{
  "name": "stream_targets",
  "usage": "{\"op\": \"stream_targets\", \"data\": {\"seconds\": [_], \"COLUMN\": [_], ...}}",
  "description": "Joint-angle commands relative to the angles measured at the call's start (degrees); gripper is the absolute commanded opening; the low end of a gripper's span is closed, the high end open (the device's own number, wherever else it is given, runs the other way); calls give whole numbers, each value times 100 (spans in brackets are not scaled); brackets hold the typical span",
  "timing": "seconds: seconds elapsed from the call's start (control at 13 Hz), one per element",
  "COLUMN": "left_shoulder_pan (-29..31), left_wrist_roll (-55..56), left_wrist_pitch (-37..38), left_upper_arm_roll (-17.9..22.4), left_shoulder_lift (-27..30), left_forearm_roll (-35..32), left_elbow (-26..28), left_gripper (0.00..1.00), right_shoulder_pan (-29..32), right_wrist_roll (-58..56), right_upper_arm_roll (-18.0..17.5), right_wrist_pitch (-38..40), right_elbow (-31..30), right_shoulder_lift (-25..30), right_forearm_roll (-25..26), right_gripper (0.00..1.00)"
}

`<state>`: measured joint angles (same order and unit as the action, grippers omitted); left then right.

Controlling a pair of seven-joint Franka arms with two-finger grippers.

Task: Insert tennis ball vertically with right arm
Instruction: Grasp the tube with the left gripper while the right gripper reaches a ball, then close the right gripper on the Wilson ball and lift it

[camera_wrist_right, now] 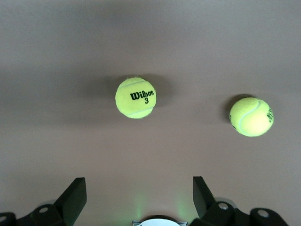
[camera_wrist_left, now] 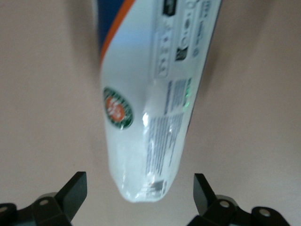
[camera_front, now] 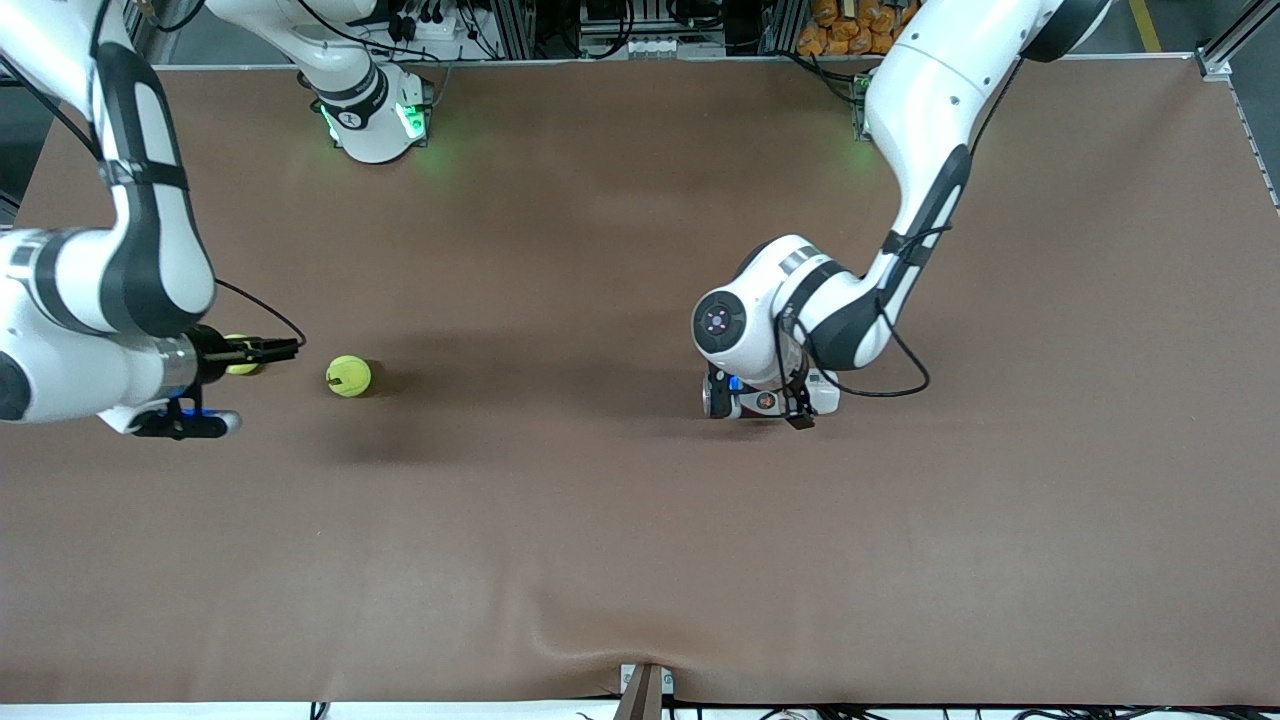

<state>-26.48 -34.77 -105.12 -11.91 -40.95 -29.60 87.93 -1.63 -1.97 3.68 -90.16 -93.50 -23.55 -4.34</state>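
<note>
In the front view, you see the right gripper [camera_front: 272, 350] up in the air at the right arm's end of the table [camera_front: 640, 560]. The second ball [camera_front: 240, 356] lies under it, half hidden by its black fingers. The Wilson ball [camera_front: 348, 376] lies on the brown cloth just off the fingertips, toward the left arm's end and a little nearer to the camera. The left gripper [camera_front: 765, 402] points down over the white can [camera_front: 718, 398], which lies on its side. Most of the can is covered by that wrist, and the left arm waits there.

In the left wrist view, you find the left gripper [camera_wrist_left: 138, 193] spread wide. One end of the can [camera_wrist_left: 146, 117] reaches into the gap, and neither finger touches it. A round green and orange badge and a blue and orange band show on the can's side.

In the right wrist view, you see the right gripper [camera_wrist_right: 138, 195] spread apart and holding nothing. The Wilson ball [camera_wrist_right: 135, 97], with a 3 printed on it, rests on the table ahead of the gap and clear of both fingers. The second ball [camera_wrist_right: 251, 117] sits off to one side, outside the span of the fingers and well apart from the first.
</note>
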Motion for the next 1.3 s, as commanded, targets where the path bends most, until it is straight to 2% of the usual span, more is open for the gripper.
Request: {"op": "stream_targets", "data": {"seconds": [0.0,0.54,1.23], "left_shoulder_pan": [-42,-24,2], "left_wrist_roll": [-56,-3,357], "left_wrist_pitch": [-26,-26,-61], "left_upper_arm_roll": [14,14,31], "left_shoulder_lift": [-106,-273,-396], "left_forearm_roll": [-169,-362,-354], "left_elbow": [-39,-39,-30], "left_gripper": [100,100,100], "right_shoulder_pan": [-74,-356,-365], "right_wrist_roll": [83,259,259], "right_upper_arm_roll": [1,-8,-8], "right_wrist_pitch": [-474,-1924,-2348], "right_elbow": [-501,-1398,-1461], "right_shoulder_lift": [43,-62,-528], "right_forearm_roll": [-85,-85,-85], "right_gripper": [100,100,100]}}
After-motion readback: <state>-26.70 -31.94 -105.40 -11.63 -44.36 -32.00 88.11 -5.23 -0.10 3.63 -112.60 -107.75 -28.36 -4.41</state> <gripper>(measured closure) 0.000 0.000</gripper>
